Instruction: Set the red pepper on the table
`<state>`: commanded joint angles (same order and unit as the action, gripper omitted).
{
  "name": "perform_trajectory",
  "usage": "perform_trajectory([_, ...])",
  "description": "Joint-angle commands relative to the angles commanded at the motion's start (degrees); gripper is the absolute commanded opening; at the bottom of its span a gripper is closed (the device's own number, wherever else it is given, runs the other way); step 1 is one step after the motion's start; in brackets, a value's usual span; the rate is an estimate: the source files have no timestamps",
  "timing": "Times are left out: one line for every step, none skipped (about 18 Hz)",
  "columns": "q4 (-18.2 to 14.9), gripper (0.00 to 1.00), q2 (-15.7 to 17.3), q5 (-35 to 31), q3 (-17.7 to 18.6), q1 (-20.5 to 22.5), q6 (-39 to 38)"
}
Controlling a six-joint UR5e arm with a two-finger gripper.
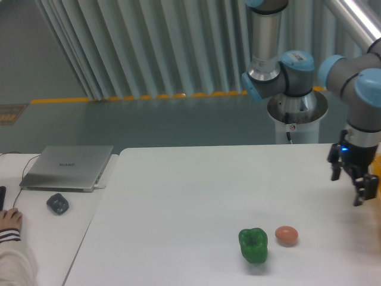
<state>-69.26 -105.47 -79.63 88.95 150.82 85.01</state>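
Black two-finger gripper (364, 196) hangs above right edge of large white flat-topped table (178, 196), well right of small orange-brown egg-like ball (286, 235). Finger spacing: wide open. Red pepper: not visible. Glossy green bell pepper (253, 245) just left of ball.

A silver-grey tubular arm (266, 36) with light-blue joint caps ends in a small black gripper (361, 190).

It was a robotics lab or industrial test room — a grey-and-blue jointed robot arm (297, 68) stood on a pedestal behind the large plain white table (178, 196), a yellow safety stripe (119, 98) ran along the grey floor below pale ribbed wall panels (149, 42), and a closed silver laptop (66, 167) lay on the adjoining white desk (41, 232).
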Motion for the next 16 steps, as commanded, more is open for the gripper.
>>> perform_trajectory([0.0, 1.00, -0.4, -0.1, -0.3, 0.0, -2.3])
perform_trajectory([0.0, 1.00, -0.8, -0.1, -0.9, -0.1, -4.5])
perform_trajectory([0.1, 1.00, -0.8, -0.1, -0.9, -0.1, -6.2])
perform_trajectory([2.1, 1.00, -1.4, -0.6, -1.1, 0.2, -6.9])
perform_trajectory([3.5, 1.00, -1.7, -2.4, -1.2, 0.8, -6.7])
perform_trajectory([4.7, 1.00, -1.8, -5.4, -1.4, 1.1, -6.4])
perform_trajectory([6.0, 1.00, -2.7, -10.7, -1.8, 1.1, -3.7])
perform_trajectory([6.2, 1.00, -3.2, -13.9, -2.0, 1.1, -1.4])
perform_trajectory([6.3, 1.00, -3.4, -16.3, -2.0, 1.1, 0.1])
perform_trajectory([6.3, 1.00, -3.5, -17.6, -2.1, 1.1, 0.7])
perform_trajectory([6.6, 1.00, -3.8, -18.0, -2.4, 1.1, 0.6])
perform_trajectory([6.7, 1.00, -4.1, -18.5, -2.6, 1.1, 0.8])
perform_trajectory([6.9, 1.00, -4.3, -18.9, -2.8, 1.1, 1.4])
perform_trajectory([6.9, 1.00, -4.4, -19.1, -2.8, 1.1, 1.7])
perform_trajectory([6.9, 1.00, -4.5, -19.5, -2.7, 1.1, 1.8])
perform_trajectory([6.9, 1.00, -4.5, -19.9, -2.7, 1.1, 1.9])
